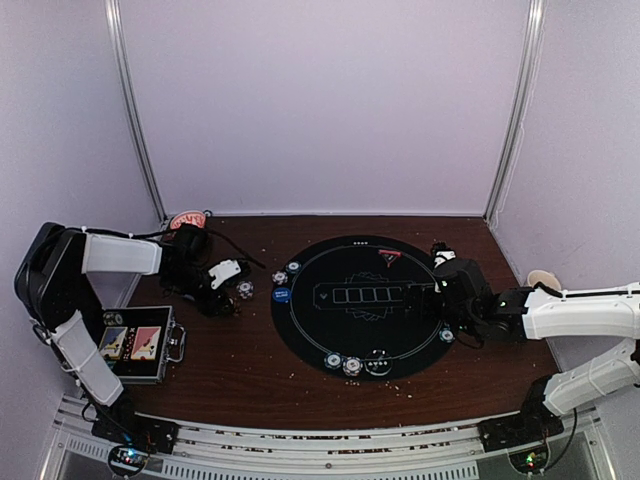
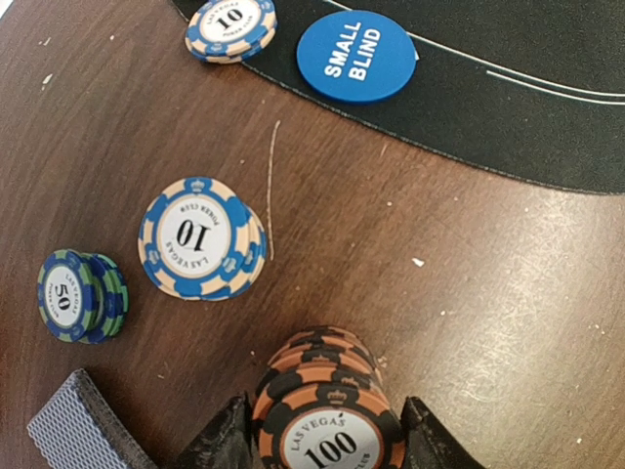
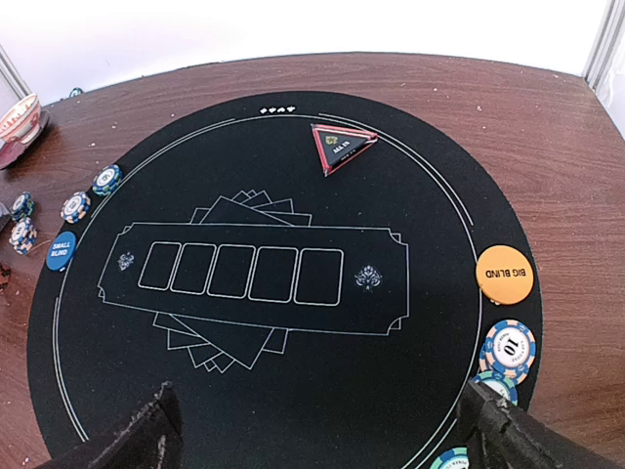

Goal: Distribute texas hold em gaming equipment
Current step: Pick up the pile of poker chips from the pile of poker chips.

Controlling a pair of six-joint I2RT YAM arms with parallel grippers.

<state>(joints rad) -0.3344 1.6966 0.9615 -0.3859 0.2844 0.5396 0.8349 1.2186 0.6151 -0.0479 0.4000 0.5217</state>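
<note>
In the left wrist view my left gripper (image 2: 327,440) is closing on a tilted stack of black-and-orange 100 chips (image 2: 327,391) that rests on the wooden table, one finger at each side. Beyond it lie a blue-and-cream 10 stack (image 2: 200,237), a blue-green 50 stack (image 2: 80,296), another 10 stack (image 2: 231,26) and the blue small blind button (image 2: 356,56). A corner of the grey-blue card deck (image 2: 83,430) shows at the lower left. My right gripper (image 3: 317,420) hangs open over the black mat (image 3: 293,391), holding nothing. The orange big blind button (image 3: 504,275) and a red triangle marker (image 3: 342,147) lie on the mat.
The black case (image 1: 135,345) with two card packs lies open at the near left. A red bowl (image 1: 187,220) stands at the back left. More chip stacks (image 1: 350,365) sit on the mat's near rim and others (image 3: 508,350) beside my right fingers.
</note>
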